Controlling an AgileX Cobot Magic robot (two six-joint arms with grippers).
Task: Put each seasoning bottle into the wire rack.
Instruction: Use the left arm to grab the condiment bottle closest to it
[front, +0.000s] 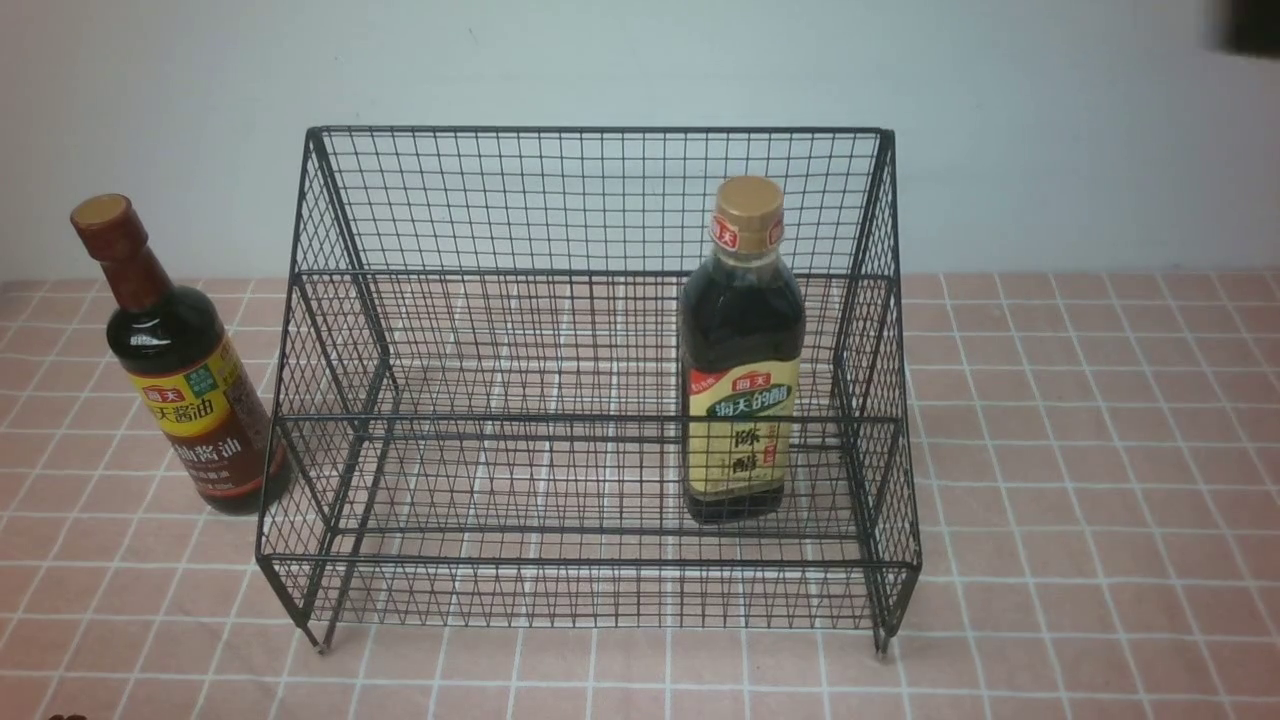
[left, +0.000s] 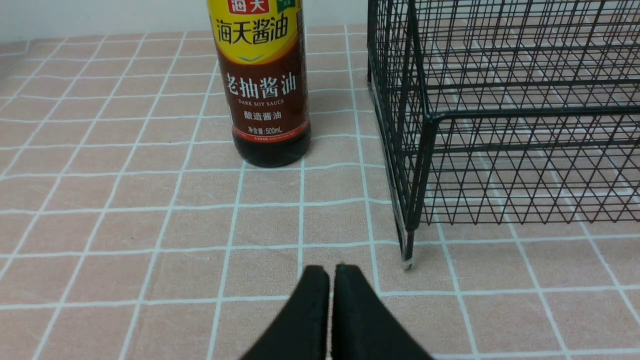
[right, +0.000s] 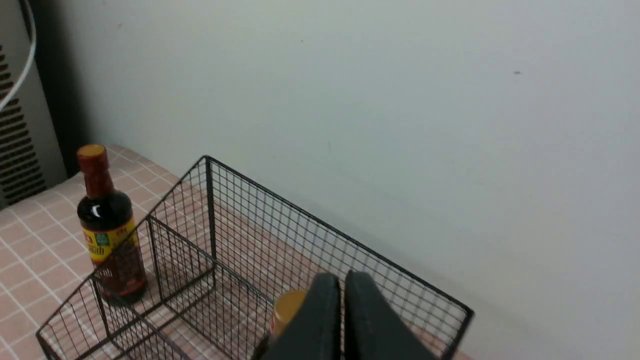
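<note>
The black wire rack (front: 590, 200) stands mid-table. The gold-capped bottle (front: 742, 350) with the cream-green label stands upright inside it, on the right of the lower tier. The brown-capped bottle (front: 180, 370) with the yellow-and-red label stands on the table just outside the rack's left side. Only a bit of each gripper shows at the edges of the front view. My left gripper (left: 330, 272) is shut and empty, low over the table, short of the brown-capped bottle (left: 265, 85) and next to the rack's front left leg (left: 407, 250). My right gripper (right: 342, 280) is shut and empty, above the rack (right: 320, 240), with the gold cap (right: 287, 307) partly behind it.
The table has a pink tiled cloth (front: 1080, 480). A pale wall (front: 1050, 150) runs close behind the rack. A grey vented unit (right: 15, 135) stands at the table's far left end.
</note>
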